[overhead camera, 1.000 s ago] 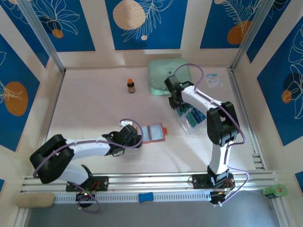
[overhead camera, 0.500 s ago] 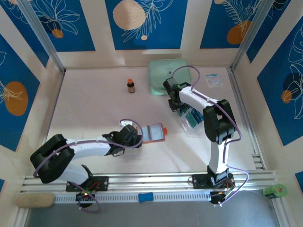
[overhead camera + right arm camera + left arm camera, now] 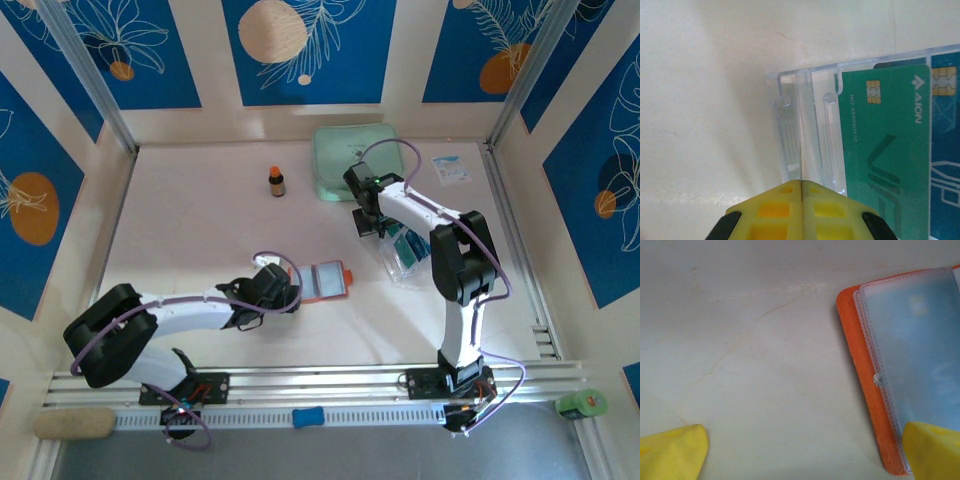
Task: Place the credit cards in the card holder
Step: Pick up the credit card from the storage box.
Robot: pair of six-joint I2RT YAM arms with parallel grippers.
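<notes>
The orange-red card holder [image 3: 328, 281] lies open mid-table, its clear sleeve [image 3: 920, 350] showing blue under it. My left gripper [image 3: 288, 290] sits at its left edge, open, with one yellow fingertip [image 3: 932, 450] over the holder's [image 3: 865, 385] near corner and the other fingertip [image 3: 675, 452] on bare table. Teal-blue credit cards [image 3: 408, 246] stand in a clear plastic rack [image 3: 398, 262]. A green card [image 3: 885, 150] and a blue one [image 3: 945, 150] show in the right wrist view. My right gripper [image 3: 370, 224] is shut, its tips [image 3: 801, 183] meeting over a clear divider [image 3: 801, 125] at the rack's empty end.
A mint-green zip case [image 3: 348, 160] lies at the back, with a small brown bottle [image 3: 277, 181] to its left and a white paper slip [image 3: 451, 168] to its right. Panel walls ring the table. A rail [image 3: 320, 385] runs along the near edge.
The right gripper has closed and shifted slightly left and back, to the rack's left end. The left arm and the card holder have not moved.
</notes>
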